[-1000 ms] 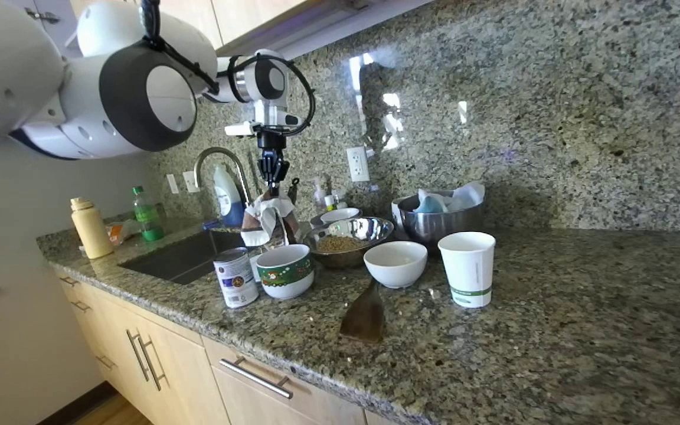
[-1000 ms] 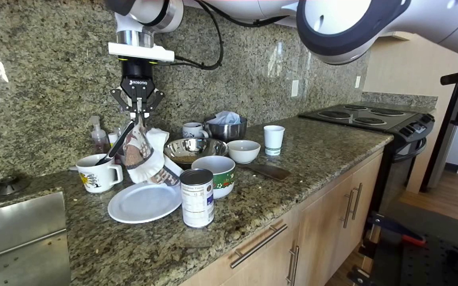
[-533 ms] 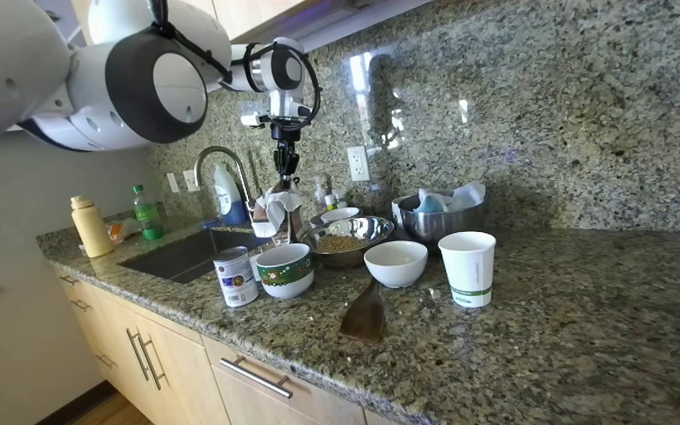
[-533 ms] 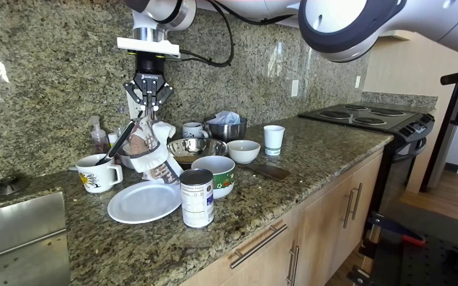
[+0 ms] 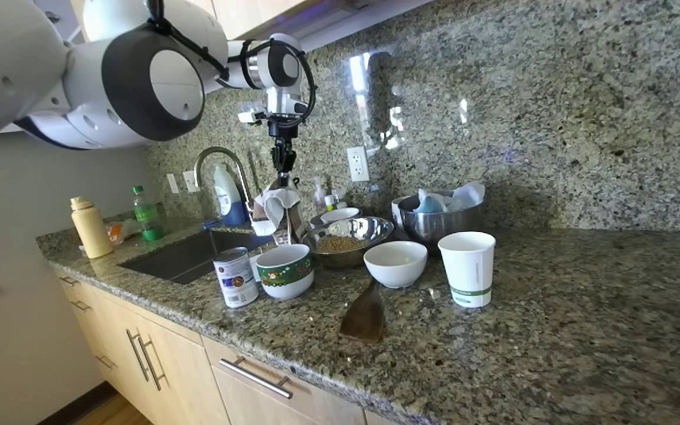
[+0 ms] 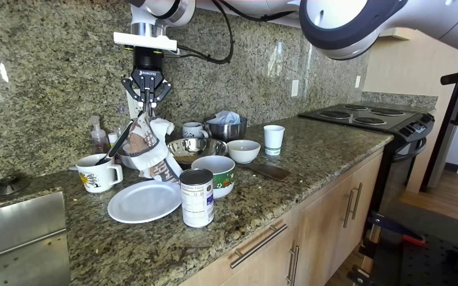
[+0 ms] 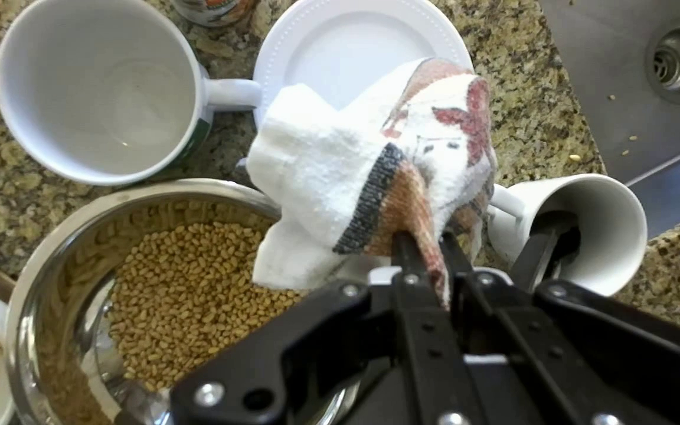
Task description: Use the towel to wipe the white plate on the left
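My gripper is shut on the patterned towel, which hangs from the fingertips in loose folds. In the wrist view the fingers pinch a narrow fold of the towel. The white plate lies flat on the counter, in front of the towel. The towel's lower end is at the plate's back edge; I cannot tell if it touches. In the wrist view the towel covers part of the plate. In an exterior view the gripper and towel show, and the plate is mostly hidden.
A white mug with a black-handled utensil stands left of the towel. A can and green-banded mug stand right of the plate. A steel bowl of grain sits close by the towel. The sink is at left.
Over the last second my gripper has risen and moved right towards the steel bowl in an exterior view, then shifted slightly back left. The towel has lifted off the plate's back part.
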Robot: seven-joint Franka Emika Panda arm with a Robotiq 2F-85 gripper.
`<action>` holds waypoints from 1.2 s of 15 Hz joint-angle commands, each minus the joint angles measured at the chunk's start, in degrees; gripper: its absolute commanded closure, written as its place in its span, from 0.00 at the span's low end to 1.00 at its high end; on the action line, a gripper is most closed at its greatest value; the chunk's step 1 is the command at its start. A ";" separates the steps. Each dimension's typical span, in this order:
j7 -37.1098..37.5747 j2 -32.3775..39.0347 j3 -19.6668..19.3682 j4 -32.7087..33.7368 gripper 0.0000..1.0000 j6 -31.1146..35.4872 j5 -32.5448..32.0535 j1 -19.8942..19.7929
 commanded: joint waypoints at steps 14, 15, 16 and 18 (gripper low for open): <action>4.90 -1.46 -5.46 -1.15 0.97 -4.56 -1.24 -7.19; 6.15 -1.52 -5.97 -1.19 0.97 -4.68 -1.07 -8.26; 7.38 -1.52 -6.42 -1.26 0.97 -4.69 -0.90 -9.45; 10.00 -1.46 -7.28 -1.53 0.97 -4.60 -0.50 -11.62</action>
